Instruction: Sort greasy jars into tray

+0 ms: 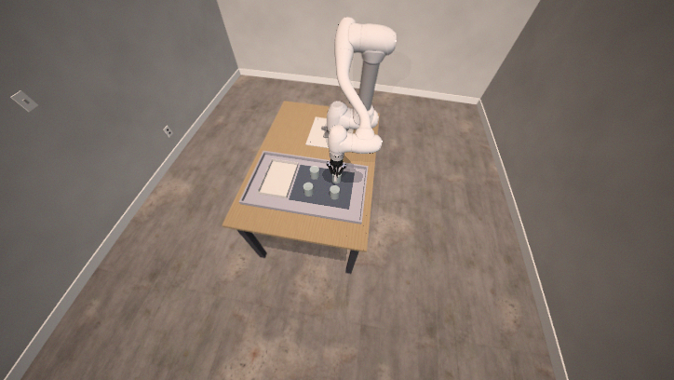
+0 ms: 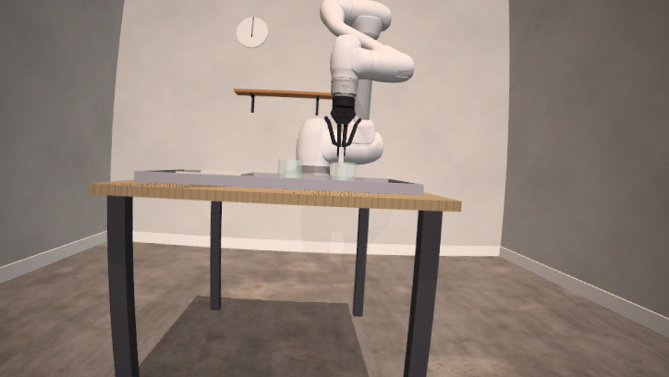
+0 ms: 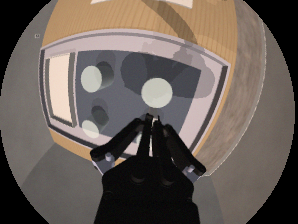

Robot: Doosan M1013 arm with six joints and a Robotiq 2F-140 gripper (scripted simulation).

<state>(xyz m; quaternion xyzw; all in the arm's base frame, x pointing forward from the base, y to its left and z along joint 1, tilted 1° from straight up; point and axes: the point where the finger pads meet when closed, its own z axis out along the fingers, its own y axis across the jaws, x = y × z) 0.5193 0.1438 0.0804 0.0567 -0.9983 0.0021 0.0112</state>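
Observation:
My gripper is shut and empty, pointing down over the right part of the dark mat. The back right jar is close to the fingertips; contact cannot be told. The front right jar is partly hidden by the fingers in the wrist view. The back left jar and front left jar stand on the mat's left part. All four are pale green and upright. The cream-floored tray holds no jar.
The steel top has a raised rim around mat and tray, and lies on the wooden table. The arm's base stands behind it. The left and right jar pairs overlap in the exterior view.

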